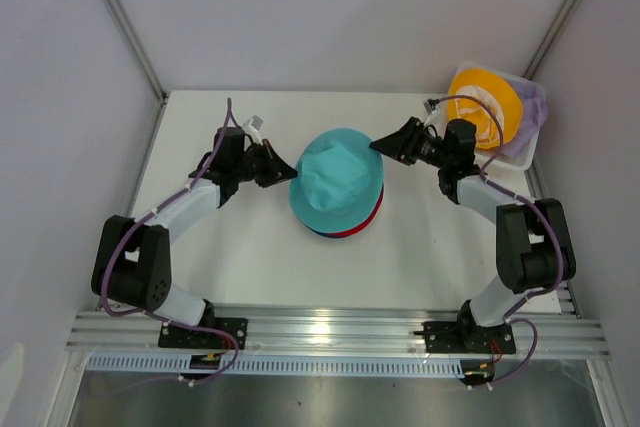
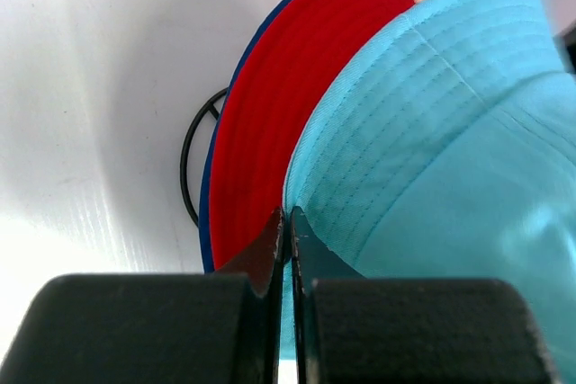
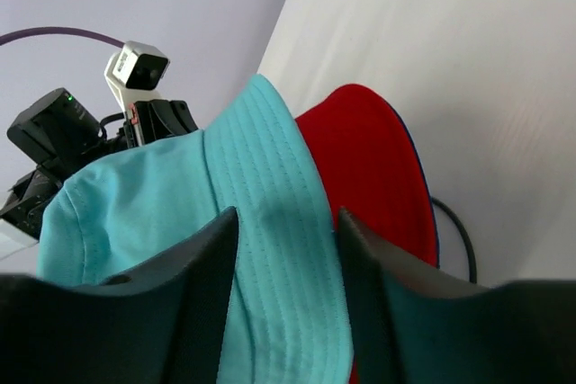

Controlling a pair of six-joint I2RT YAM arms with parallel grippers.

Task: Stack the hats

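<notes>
While the teal hat sits crown-up at the middle of the table in the overhead view, we see that it tops a pile. The red hat peeks out under its near brim, with a sliver of the navy hat below. The left gripper meets the teal brim on its left side and the right gripper meets it at the far right. In the white basket at the far right corner lie an orange hat and a lavender hat.

From the left wrist, we find the left gripper pinched almost closed, with the edge of the teal brim caught between its tips. Red and then navy fabric lie beneath, and a black wire frame shows just beyond them on the table.

From the right wrist, we see the right gripper partly open, its fingers on either side of the teal brim. The red brim lies underneath.
</notes>
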